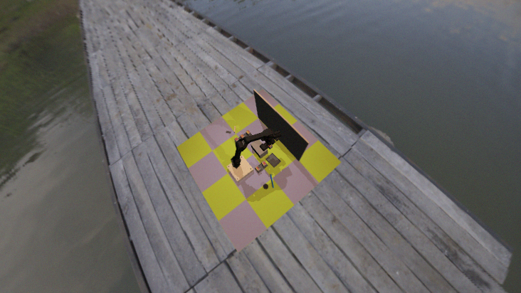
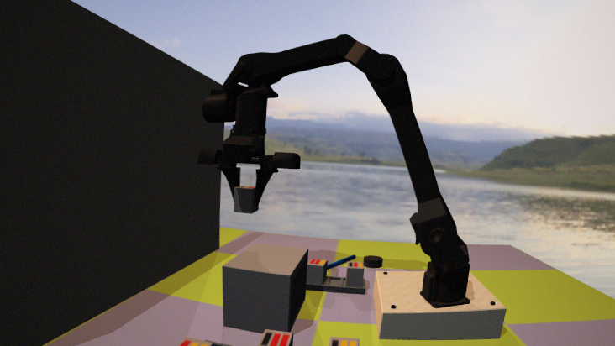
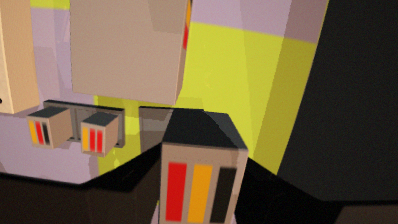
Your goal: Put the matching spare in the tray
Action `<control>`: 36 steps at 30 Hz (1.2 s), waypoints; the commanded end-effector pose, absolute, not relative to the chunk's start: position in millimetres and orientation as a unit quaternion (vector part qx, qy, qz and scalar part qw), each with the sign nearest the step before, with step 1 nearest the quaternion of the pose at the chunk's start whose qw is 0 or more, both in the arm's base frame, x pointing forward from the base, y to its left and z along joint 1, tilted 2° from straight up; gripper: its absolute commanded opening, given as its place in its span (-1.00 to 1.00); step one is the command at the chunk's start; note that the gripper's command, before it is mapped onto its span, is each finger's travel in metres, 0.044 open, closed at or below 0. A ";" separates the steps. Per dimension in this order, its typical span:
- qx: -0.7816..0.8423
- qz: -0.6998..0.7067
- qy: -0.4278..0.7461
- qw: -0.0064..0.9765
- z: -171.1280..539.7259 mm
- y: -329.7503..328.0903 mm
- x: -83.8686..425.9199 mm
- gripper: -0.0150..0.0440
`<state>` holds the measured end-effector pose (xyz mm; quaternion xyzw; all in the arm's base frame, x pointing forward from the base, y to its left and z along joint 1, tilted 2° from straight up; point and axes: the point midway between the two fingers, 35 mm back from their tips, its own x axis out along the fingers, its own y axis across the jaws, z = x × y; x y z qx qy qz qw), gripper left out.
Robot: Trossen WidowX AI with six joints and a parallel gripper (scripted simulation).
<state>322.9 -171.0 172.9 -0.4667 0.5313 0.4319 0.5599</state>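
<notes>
My gripper (image 1: 269,146) (image 2: 246,201) (image 3: 197,151) is shut on a grey spare block (image 2: 244,200) (image 3: 202,185), held high above the mat, pointing down. In the wrist view its stripes read red, orange, black. The grey mounted unit (image 1: 259,149) (image 2: 258,296) (image 3: 125,50) is a large box. Only a sliver of orange and red shows on its side facing the dark panel; the full code is hidden. The flat dark tray (image 1: 272,160) (image 3: 154,127) lies beyond the unit in the wrist view, partly covered by the held block; nothing shows in it in the top view.
A small rack (image 1: 260,167) (image 2: 339,288) holds two striped blocks. More striped blocks (image 1: 242,136) (image 2: 275,338) stand on the unit's other side. A tall dark panel (image 1: 280,125) (image 2: 107,128) (image 3: 350,100) stands close by. A blue stick (image 1: 272,180) (image 2: 341,261) and black puck (image 1: 265,186) (image 2: 372,261) lie near.
</notes>
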 end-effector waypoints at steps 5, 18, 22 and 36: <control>-0.473 0.436 0.527 0.556 174.3 -216.3 300.8 -0.49; -0.478 0.441 0.524 0.550 173.2 -252.6 275.4 -0.49; -0.478 0.441 0.524 0.550 170.1 -253.2 276.1 -0.49; -0.478 0.441 0.524 0.550 158.9 -255.1 278.8 -0.49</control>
